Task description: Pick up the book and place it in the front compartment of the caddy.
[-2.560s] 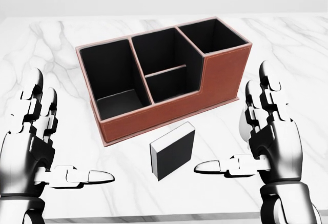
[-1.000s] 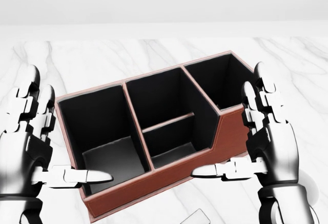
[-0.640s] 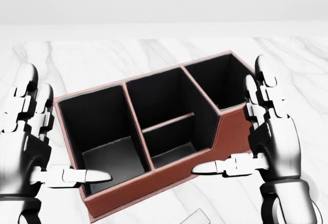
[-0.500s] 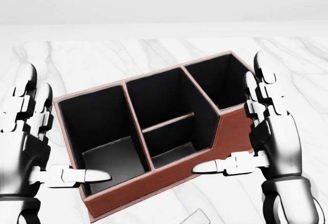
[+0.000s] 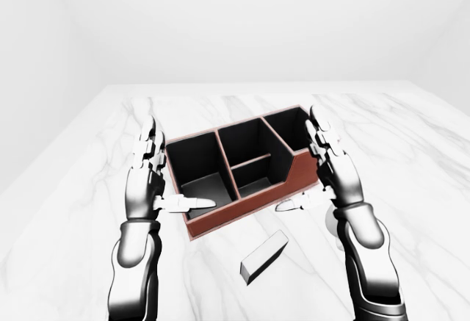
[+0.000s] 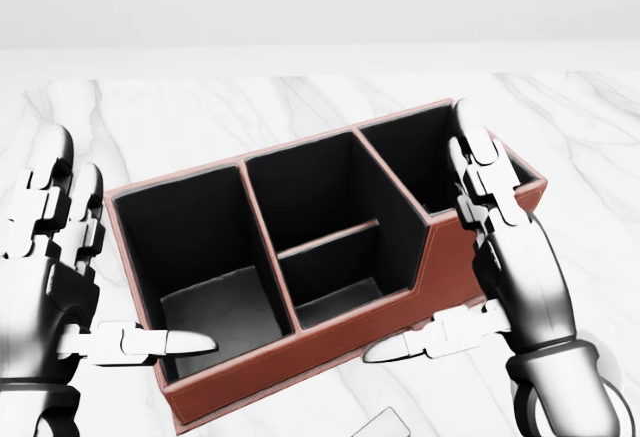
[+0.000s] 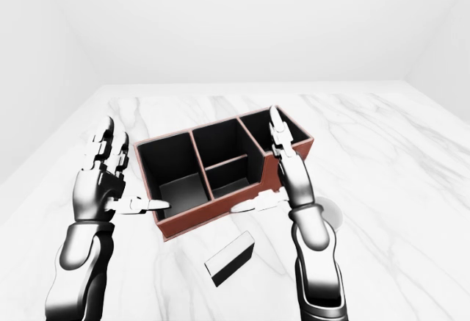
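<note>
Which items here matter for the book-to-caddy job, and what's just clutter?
Job:
- book, upright on the table, below the caddy in the left-eye view
- caddy, all compartments bare
- left hand, open
- right hand, open

Lying about:
- white round object, on the marble table by the right hand

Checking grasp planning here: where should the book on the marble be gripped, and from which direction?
The book stands upright, apart from the caddy. Probably grip across its two covers, from above with the right hand, which is open and nearer; its upright stance lets both covers be pinched from there.
</note>
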